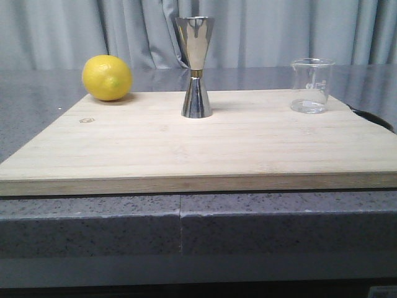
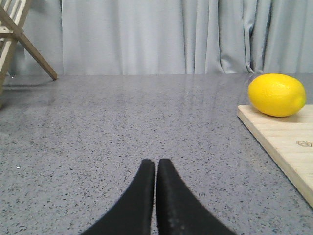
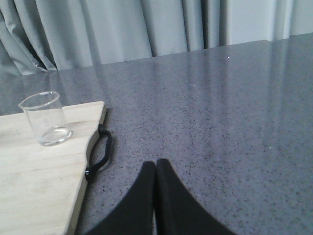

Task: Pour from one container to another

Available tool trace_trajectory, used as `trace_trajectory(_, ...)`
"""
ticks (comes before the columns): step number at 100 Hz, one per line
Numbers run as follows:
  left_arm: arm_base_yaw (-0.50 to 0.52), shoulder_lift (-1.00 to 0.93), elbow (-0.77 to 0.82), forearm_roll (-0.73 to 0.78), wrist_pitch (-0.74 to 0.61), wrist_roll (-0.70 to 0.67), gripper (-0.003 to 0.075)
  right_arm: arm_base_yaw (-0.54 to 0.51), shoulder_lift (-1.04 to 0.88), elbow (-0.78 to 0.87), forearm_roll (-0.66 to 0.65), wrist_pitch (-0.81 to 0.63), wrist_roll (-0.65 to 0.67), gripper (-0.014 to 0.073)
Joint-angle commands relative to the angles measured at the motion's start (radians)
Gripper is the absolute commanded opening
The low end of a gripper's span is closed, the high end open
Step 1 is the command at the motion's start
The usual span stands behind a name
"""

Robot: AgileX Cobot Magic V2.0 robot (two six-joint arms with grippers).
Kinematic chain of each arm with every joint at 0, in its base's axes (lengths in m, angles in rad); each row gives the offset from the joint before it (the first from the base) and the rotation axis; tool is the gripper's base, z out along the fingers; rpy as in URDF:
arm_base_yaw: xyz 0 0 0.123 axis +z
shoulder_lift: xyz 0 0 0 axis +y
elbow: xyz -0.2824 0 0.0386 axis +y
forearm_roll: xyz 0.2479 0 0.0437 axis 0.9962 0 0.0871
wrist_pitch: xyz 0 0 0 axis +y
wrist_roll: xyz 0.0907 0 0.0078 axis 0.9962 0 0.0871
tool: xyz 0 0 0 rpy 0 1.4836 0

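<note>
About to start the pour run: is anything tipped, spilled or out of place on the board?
Nothing stands out. The jigger, beaker and lemon stand apart on the board, both vessels upright, no spill visible.

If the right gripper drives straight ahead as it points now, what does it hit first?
Nothing, as far as I can see: the shut right gripper faces bare countertop. The beaker and board sit off to one side.
</note>
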Motion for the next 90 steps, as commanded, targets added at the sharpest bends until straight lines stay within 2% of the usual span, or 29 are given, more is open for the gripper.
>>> trace_trajectory(1, 0.003, -0.023, 0.02, -0.008, -0.078, -0.001, -0.0021, -0.005, -0.05, 0.046, 0.002, -0.14, 0.002, -0.0069)
trace_trajectory(15, 0.003, -0.023, 0.02, -0.008, -0.078, -0.001, -0.0021, -0.005, -0.047, 0.143, 0.002, -0.278, 0.002, -0.0069)
trace_trajectory(19, 0.003, -0.023, 0.02, -0.008, -0.078, -0.001, -0.0021, -0.005, -0.047, 0.135, 0.002, -0.243, 0.002, -0.0069)
trace_trajectory(90, 0.003, -0.023, 0.02, -0.008, -0.078, -0.001, -0.0021, -0.005, -0.047, 0.139, 0.002, -0.27, 0.002, -0.0069)
